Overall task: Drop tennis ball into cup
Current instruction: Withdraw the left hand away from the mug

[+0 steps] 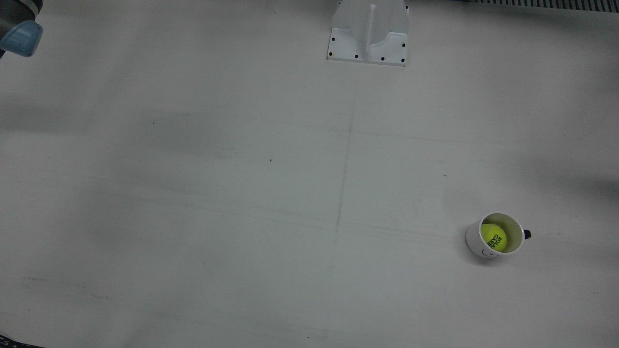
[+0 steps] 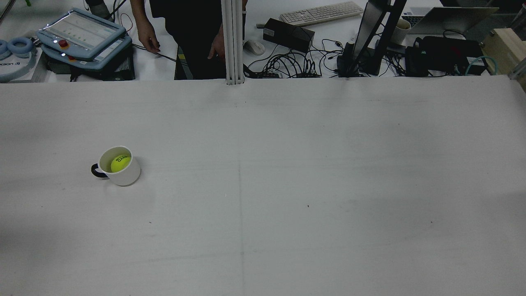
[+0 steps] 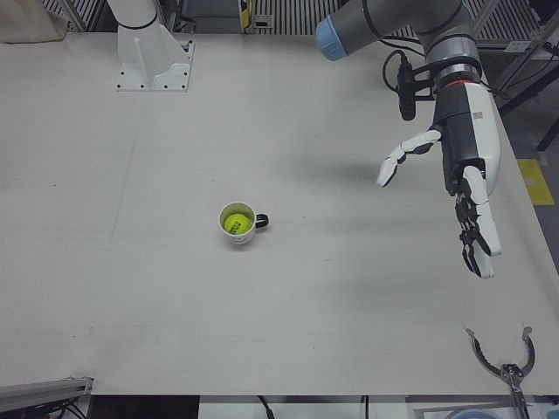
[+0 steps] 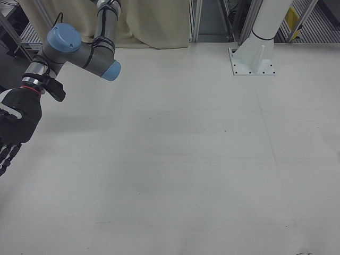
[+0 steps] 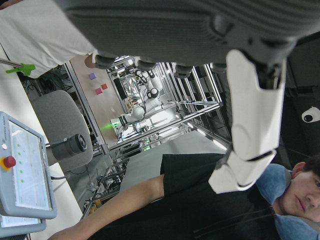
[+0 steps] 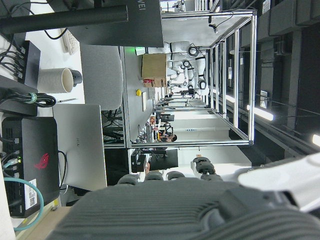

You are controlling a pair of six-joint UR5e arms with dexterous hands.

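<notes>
The tennis ball lay inside the white mug, which stood upright on the table. The left hand hung well to the mug's right, fingers spread, empty. The right hand showed partly; it was open and empty.
</notes>
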